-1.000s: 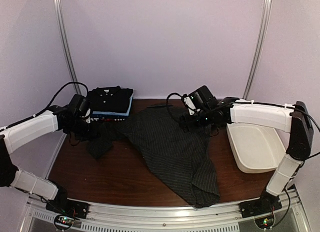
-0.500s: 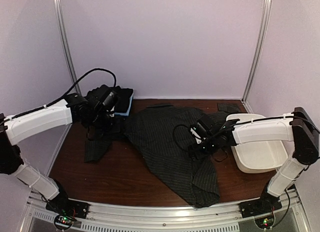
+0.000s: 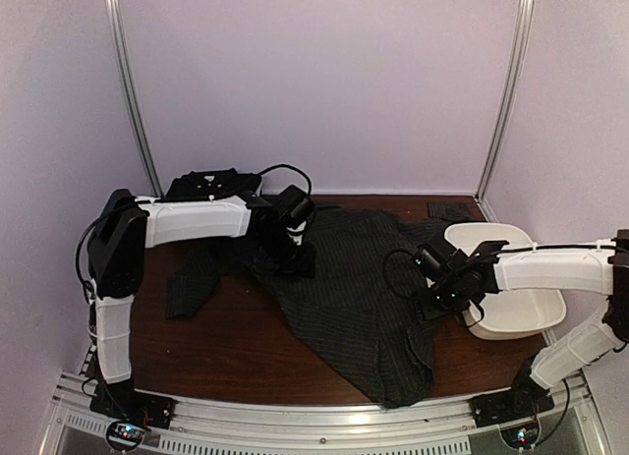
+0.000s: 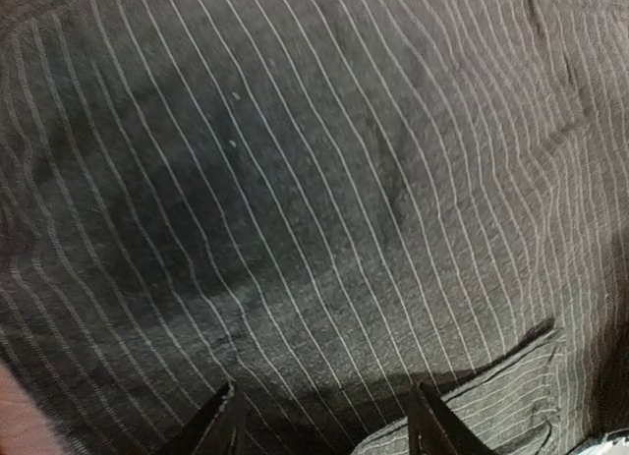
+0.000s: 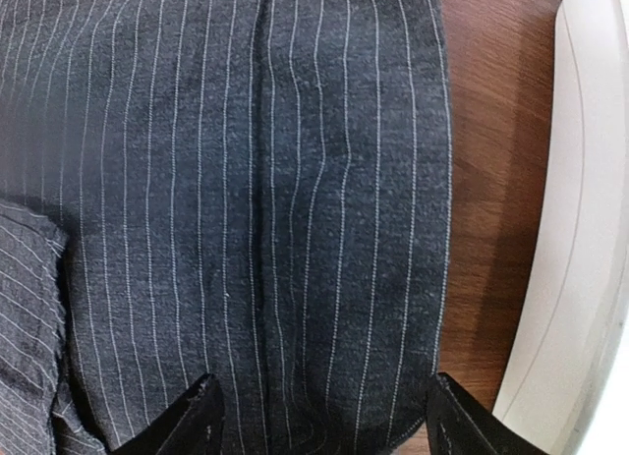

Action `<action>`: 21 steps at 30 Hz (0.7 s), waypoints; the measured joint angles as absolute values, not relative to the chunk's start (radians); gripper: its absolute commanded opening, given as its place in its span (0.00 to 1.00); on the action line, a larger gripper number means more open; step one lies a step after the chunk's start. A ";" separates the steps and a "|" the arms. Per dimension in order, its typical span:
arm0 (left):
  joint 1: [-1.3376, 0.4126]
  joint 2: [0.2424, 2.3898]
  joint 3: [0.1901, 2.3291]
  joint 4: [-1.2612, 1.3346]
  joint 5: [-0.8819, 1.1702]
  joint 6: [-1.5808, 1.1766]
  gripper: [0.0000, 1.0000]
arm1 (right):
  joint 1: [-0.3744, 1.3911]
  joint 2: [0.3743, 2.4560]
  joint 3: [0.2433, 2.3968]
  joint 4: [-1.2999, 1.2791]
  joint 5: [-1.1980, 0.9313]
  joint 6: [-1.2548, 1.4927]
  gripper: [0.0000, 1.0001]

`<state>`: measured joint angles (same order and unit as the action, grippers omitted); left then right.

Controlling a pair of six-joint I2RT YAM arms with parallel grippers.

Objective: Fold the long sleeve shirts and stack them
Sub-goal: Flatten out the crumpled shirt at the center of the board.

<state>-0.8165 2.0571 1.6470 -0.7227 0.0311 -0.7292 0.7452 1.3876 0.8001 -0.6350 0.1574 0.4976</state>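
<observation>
A charcoal pinstriped shirt (image 3: 344, 288) lies spread and rumpled across the middle of the table, one sleeve (image 3: 192, 283) trailing left. Folded black and light blue shirts (image 3: 211, 185) are stacked at the back left, partly hidden by my left arm. My left gripper (image 3: 287, 251) is open, just above the shirt's upper left part; its view is filled with striped cloth (image 4: 314, 199). My right gripper (image 3: 447, 290) is open over the shirt's right edge next to the tub; its view shows the cloth edge (image 5: 295, 199) and bare wood (image 5: 486, 180).
A white plastic tub (image 3: 516, 288) stands at the right, its rim (image 5: 590, 229) close to my right gripper. A small dark patch (image 3: 447, 211) lies at the back right. Bare brown table (image 3: 226, 342) shows at the front left.
My left gripper has swung from the folded stack rightward onto the shirt's upper left. My right gripper has moved from the shirt's top toward the front right, beside the tub.
</observation>
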 measured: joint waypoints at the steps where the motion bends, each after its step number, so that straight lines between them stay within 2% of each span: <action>1: -0.817 2.063 1.645 -0.722 0.047 -0.725 0.57 | 0.745 1.388 0.803 -0.646 0.162 0.503 0.72; 13: -0.861 2.033 1.427 -0.696 0.244 -0.675 0.57 | 0.731 1.264 0.919 -0.778 0.222 0.554 0.73; 21: -0.918 1.841 1.227 -0.664 0.326 -0.663 0.57 | 0.805 1.343 1.013 -0.747 0.157 0.558 0.74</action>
<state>-0.9176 1.8412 1.2274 -0.6640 0.3256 -0.6632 0.8051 1.3430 1.0130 -0.7471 0.1566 0.5575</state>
